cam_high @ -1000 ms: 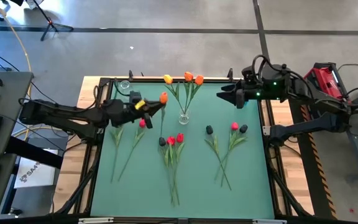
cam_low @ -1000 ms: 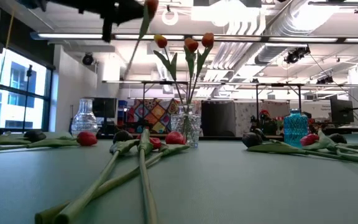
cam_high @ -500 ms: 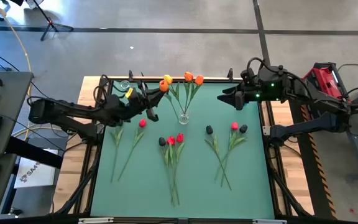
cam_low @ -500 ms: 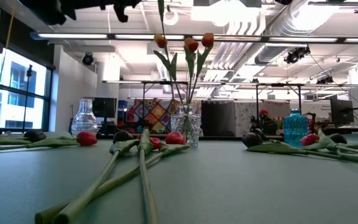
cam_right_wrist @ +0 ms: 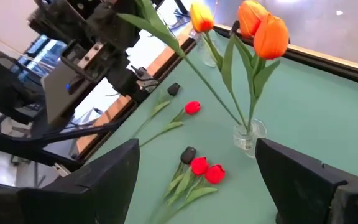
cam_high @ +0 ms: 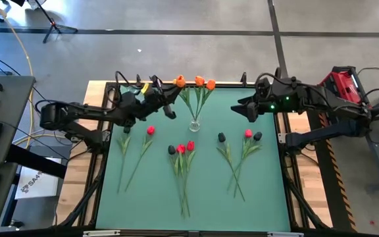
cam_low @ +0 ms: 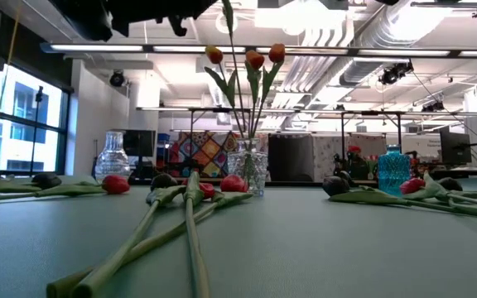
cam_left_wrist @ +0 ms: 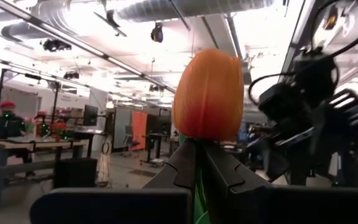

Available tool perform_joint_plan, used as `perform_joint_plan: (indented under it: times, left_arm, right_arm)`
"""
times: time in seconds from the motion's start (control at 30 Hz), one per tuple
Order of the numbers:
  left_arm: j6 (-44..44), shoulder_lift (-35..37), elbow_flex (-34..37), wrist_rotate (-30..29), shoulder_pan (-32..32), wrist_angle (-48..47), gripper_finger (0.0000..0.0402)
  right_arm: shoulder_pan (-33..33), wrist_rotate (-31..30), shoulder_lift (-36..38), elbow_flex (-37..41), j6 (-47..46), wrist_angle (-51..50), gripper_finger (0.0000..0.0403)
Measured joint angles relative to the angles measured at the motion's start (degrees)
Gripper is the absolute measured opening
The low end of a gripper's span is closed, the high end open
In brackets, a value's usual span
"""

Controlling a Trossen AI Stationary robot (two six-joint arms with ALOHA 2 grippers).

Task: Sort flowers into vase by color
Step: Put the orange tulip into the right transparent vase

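My left gripper is high over the table's far side, shut on an orange tulip whose head stands just past the fingertips. The tulip's long stem slants down to a small glass vase. That vase holds a yellow tulip and two orange ones. Red tulips and dark tulips lie flat on the green mat, stems toward the near edge. My right gripper hangs open above the far right of the mat, holding nothing. My left gripper pinches the orange tulip's stem right below the head between its two fingers. The fingers slant upward, coming from the table's left. The flower is lifted clear, head up. Its stem hangs down to the vase's mouth; whether its end is inside I cannot tell.
A second, wider glass vase stands at the far left corner. A blue vase shows at the far right in the low view. More tulips lie at the left and right. The near half of the mat has tulip stems lying on it.
My left gripper has moved toward the far edge and to the right, toward the small vase, tipping upward and rolling. The orange tulip has gone with it. Its head has swung up beside the vase's flowers, and its stem now stands steeper over the vase.
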State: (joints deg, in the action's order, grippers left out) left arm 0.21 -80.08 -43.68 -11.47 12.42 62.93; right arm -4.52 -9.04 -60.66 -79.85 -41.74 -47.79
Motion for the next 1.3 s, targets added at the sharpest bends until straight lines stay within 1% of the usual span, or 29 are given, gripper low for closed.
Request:
perform_joint_plan:
  times: [0.17, 0.37, 0.5, 0.67, 0.83, 1.0, 1.17, 1.3]
  left_arm:
    - [-1.7, -1.7, 0.0, 0.0, 0.8, -0.3, 0.0]
    - [-2.1, -3.0, 0.0, 0.0, 0.7, -0.8, 0.0]
    - [-3.5, -3.0, 0.0, 0.0, 0.7, -3.9, 0.0]
    - [-7.8, -3.0, 0.0, -5.0, 0.7, -8.8, 0.0009]
    - [-11.7, -3.0, 0.0, -5.8, 0.7, -13.0, 0.0042]
    - [-16.5, -3.0, 0.0, -5.8, 0.7, -16.7, 0.0094]
    - [-17.1, -2.8, 0.0, -5.5, 0.7, -17.1, 0.0148]
    - [-17.7, -1.6, 0.0, -5.2, 0.7, -19.7, 0.0177]
  right_arm:
    - [1.6, -2.6, 0.0, 0.0, -0.9, -1.0, 0.0309]
    - [1.7, -2.6, 0.0, 0.0, -1.3, -0.9, 0.0309]
    - [1.7, -2.7, 0.0, 0.0, -1.3, -1.0, 0.0309]
    - [1.7, -2.9, 0.0, 0.0, -0.9, -1.8, 0.0309]
    - [1.6, -4.3, 0.0, 0.0, -0.8, -2.5, 0.0309]
    - [0.6, -4.3, 0.0, 0.0, -0.3, -2.5, 0.0309]
    - [-0.7, -4.3, 0.0, 0.0, 0.5, -2.4, 0.0309]
    - [-1.0, -4.1, 0.0, 0.0, 0.6, -2.4, 0.0309]
